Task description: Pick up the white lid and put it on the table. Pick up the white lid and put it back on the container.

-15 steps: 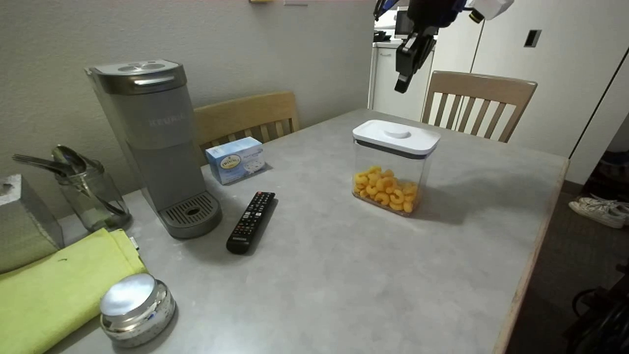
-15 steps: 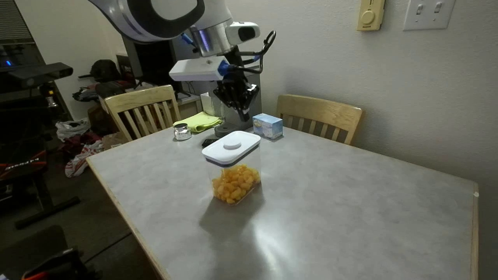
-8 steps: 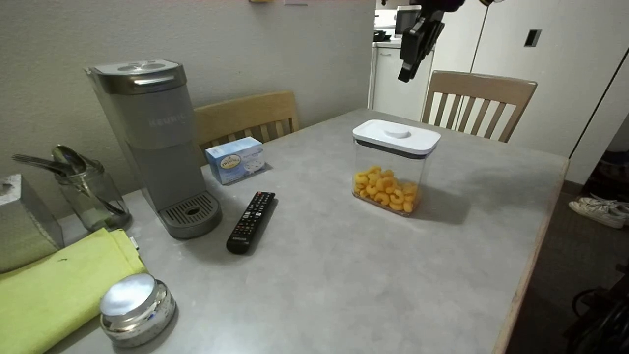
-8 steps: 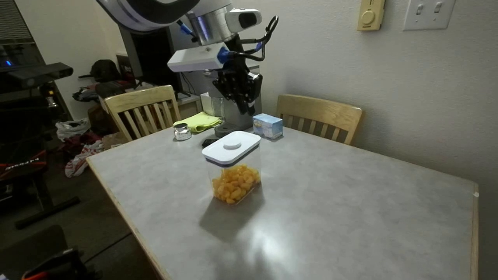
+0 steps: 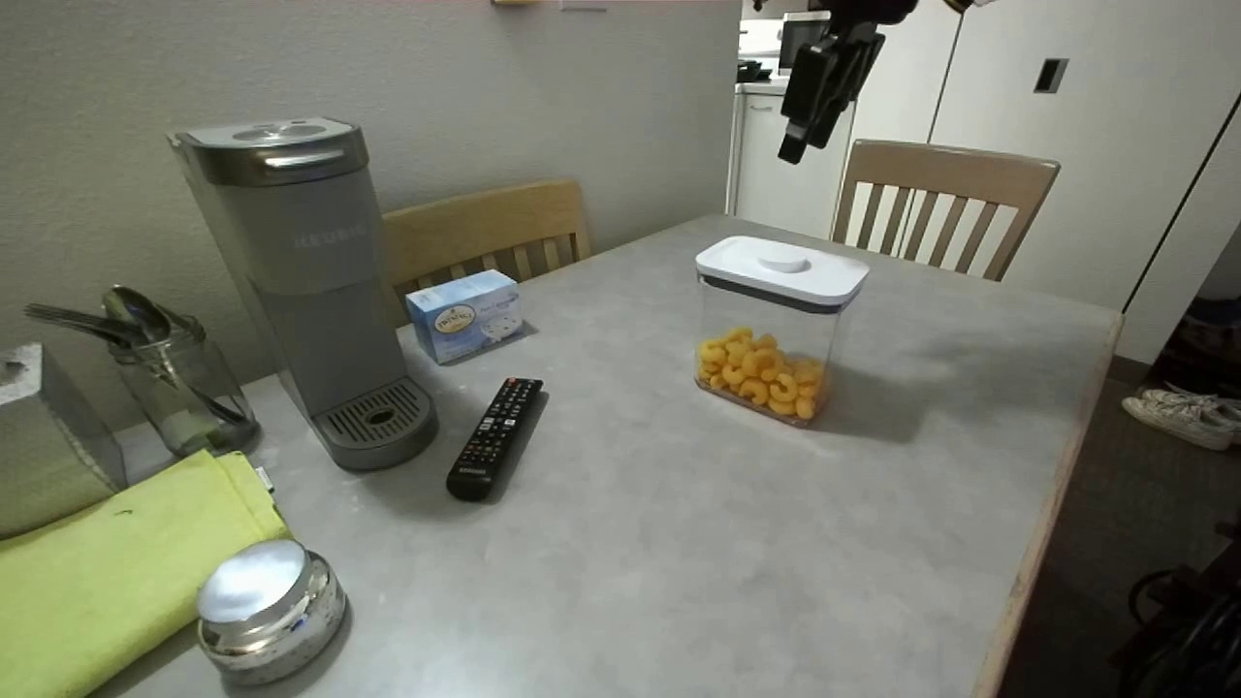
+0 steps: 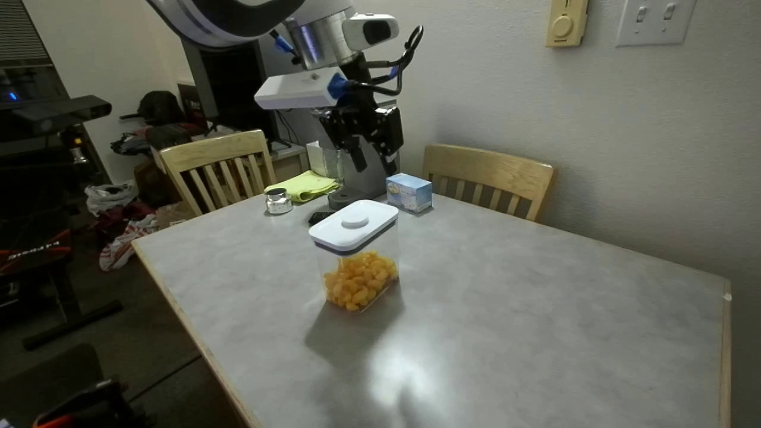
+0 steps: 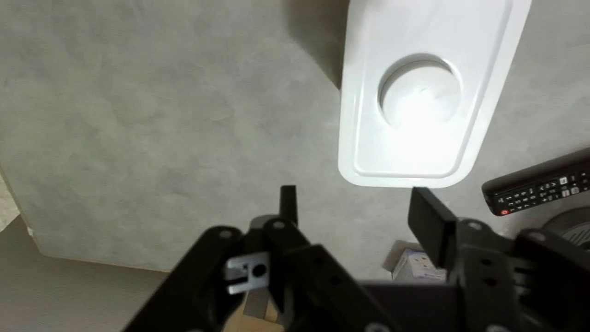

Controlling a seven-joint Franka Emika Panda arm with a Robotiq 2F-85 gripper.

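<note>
- Claw (image 7: pixel 354 206): jaws spread apart, gripping nothing, higher than the white lid (image 5: pixel 783 279), presumably so I can straddle its round button (image 7: pixel 421 94).
- Lid: seated on the container (image 5: pixel 756 315), apparently closing it.
- Tabletop (image 5: pixel 630 543): bears the upright container; low-lying snack pieces (image 6: pixel 358 282) likely steady it.

A wooden slat-back chair (image 6: pixel 490 169) stands before a pale, textured wall (image 6: pixel 624 148) in both exterior views. Mounted on that wall at right in an exterior view are a double light switch (image 6: pixel 656 22) and a yellowish fixture (image 6: pixel 566 25); a slatted blind (image 6: pixel 22 35) hangs at far left above a dark floor (image 6: pixel 148 321). Tall white doors (image 5: pixel 1115 184) rise at far right behind another chair (image 5: pixel 955 174) in an exterior view, white shoes (image 5: pixel 1185 419) on the floor.
</note>
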